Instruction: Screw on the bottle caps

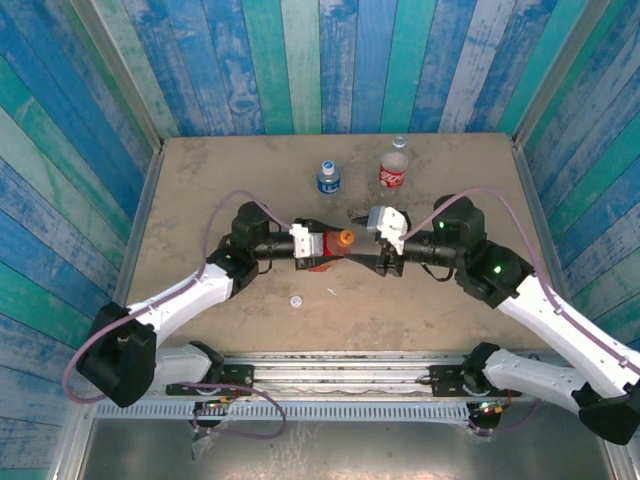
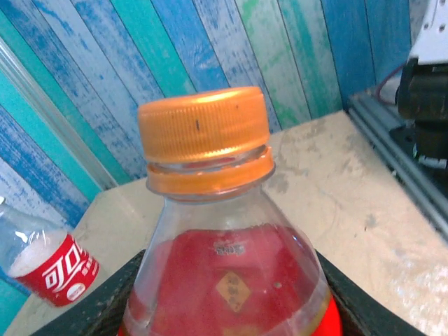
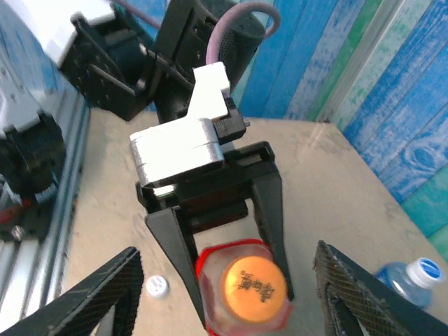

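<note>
Got the red-and-yellow bottle [image 1: 320,254] clamped in the left gripper [image 1: 312,247] mid-table, long axis roughly upright, orange cap [image 1: 346,238] end pointing up, the right gripper [image 1: 362,240] close by with jaws spread wide. Probably just needs closing on the cap and twisting.

We've got an orange cap [image 2: 203,129] topping the red-wrapped bottle [image 2: 231,280], and its wrap carries a small yellow diamond. Now we catch the cola bottle [image 2: 59,276], red label with white lettering. We spot the blue-label bottle [image 1: 328,180], a white cap [image 1: 296,299] on the dusty tan table [image 1: 220,180], and walls [image 1: 330,60] striped in weathered blue, teal and green planks.
</note>
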Tool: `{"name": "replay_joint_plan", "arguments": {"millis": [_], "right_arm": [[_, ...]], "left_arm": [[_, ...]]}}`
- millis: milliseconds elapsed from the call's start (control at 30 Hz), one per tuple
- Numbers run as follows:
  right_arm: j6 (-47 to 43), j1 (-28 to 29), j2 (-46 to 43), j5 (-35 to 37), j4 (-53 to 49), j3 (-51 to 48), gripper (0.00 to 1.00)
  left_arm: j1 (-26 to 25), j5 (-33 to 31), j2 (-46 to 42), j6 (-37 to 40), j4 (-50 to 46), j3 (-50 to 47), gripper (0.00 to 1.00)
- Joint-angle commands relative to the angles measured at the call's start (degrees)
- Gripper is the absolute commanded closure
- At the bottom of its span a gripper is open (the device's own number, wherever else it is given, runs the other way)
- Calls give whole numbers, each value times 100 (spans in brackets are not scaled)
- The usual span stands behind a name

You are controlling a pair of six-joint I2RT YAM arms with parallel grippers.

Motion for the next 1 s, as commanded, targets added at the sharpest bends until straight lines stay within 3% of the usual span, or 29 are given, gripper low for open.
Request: {"name": "replay_joint_plan", "arguments": {"millis": [0,100,233,500,567,667,733,867,967], "right_arm": [[-1361,362,432,1044,-1907,683,36],[-1896,660,903,1664,-2642,1250,40],[-2214,824,1470,1795,-3285,1868,45],[-2406,845,1980,1969,-3433,2115,54],[-2405,844,2001,1882,-3438,2142,59],[-2364,845,1983,1747,-3438,2174,76],[-2284,841,1966,1674,-3431,2166,80],[-1337,844,1981,1845,-3297,2143,93],[-38,835,1985,2057,-3000,2096,93]], "left_arm": [[1,-277,-260,903,-830,178,48],[7,-252,-298,1115,-891,111,48],[1,-229,-333,1157,-899,73,48],[-1,-147,-390,1170,-771,-18,48],[-1,-142,-423,1171,-721,-58,48],[7,-189,-405,1180,-713,-67,48],[2,-264,-351,1201,-752,-49,48],[3,-671,-211,1062,-483,-99,48],[2,-1291,-177,781,244,-314,48]]}}
